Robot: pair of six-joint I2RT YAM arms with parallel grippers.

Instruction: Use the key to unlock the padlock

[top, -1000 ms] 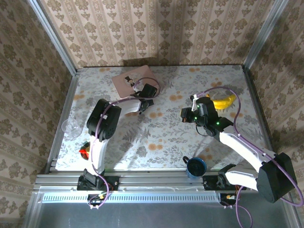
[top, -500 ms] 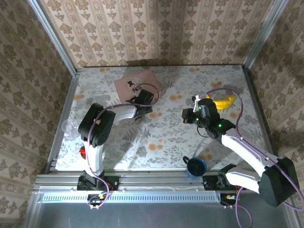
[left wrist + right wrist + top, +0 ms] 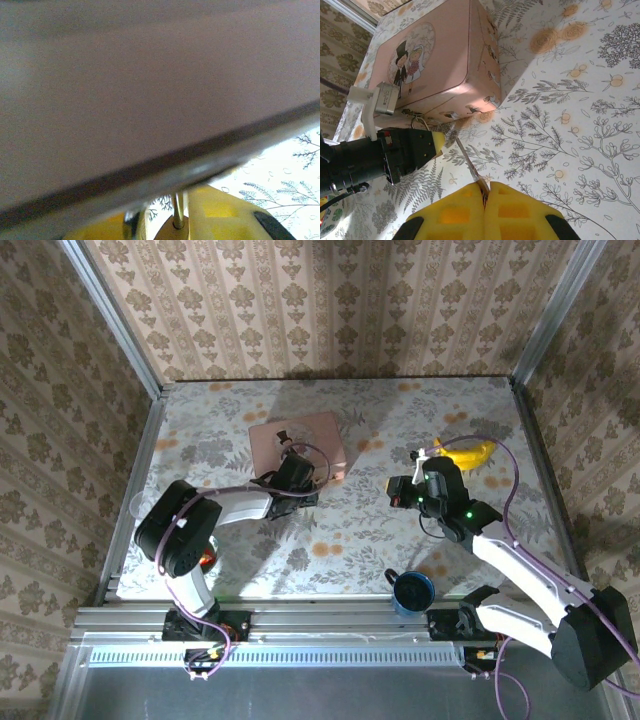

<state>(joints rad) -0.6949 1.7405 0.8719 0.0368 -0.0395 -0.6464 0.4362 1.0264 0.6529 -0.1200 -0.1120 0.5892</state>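
Table (image 3: 350, 540), floral cloth: open room betw. the grippers and toward 6 o'clock; table edges well apart from both. Pink tin box (image 3: 435, 65): at 12 o'clock of L gripper (image 3: 439, 142), its side wall just beside the yellow pads (image 3: 220, 215), so no backing off that way. L gripper: closed on padlock (image 3: 177, 220), body mostly hidden. R gripper (image 3: 485, 192): jaws pinched flat on key (image 3: 468, 161), blade aimed 11 o'clock in the wrist view, tip just beside L pads. Banana (image 3: 470, 453): 1 o'clock of R gripper, apart. Mug (image 3: 412, 590): 6 o'clock. Risk: keyway unseen; an off-line blade could skid off, twist padlock, or pivot in R pinch.
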